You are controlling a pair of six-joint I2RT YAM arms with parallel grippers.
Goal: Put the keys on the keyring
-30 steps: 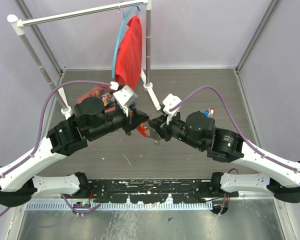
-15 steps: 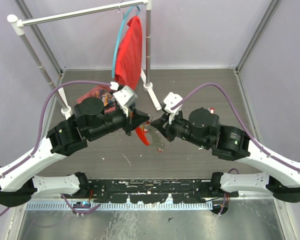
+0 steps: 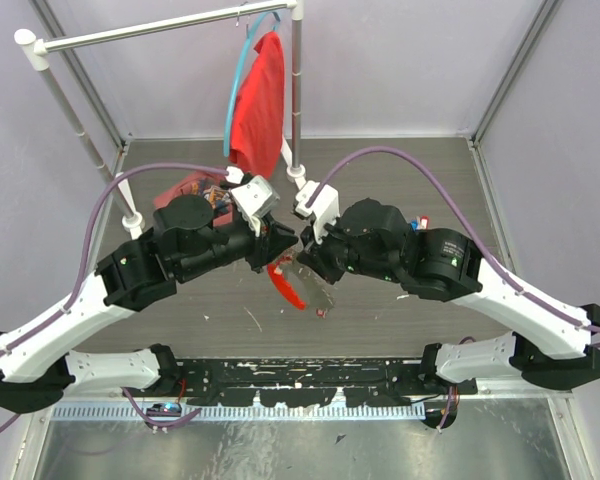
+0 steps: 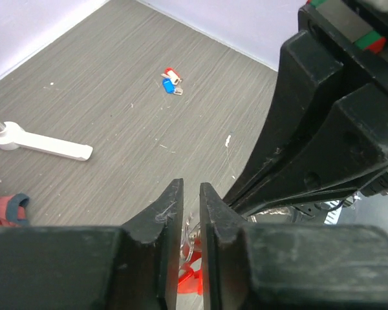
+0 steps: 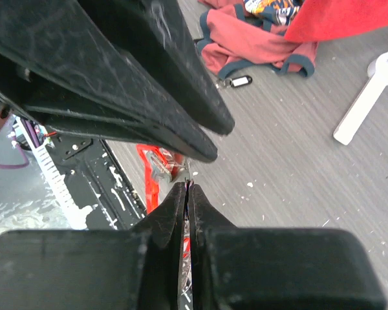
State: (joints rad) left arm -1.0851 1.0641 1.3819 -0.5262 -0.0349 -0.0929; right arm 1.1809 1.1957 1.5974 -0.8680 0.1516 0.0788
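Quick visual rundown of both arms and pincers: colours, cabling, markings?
Both the left arm and right arm have white link shells with bulky black joint housings. A purple cable runs along each. White camera brackets sit at the wrists. The left pincer and right pincer have matte black, tapered, scuffed fingers.

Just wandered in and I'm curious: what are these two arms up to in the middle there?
Both arms meet above the table, working on the keyring, whose red strap tag dangles between them. The right gripper is pinched shut on its thin metal part. The left gripper has its jaws slightly apart around the same metal; whether it grips is unclear. Small keys with red and blue heads lie apart on the table, not yet on the ring.
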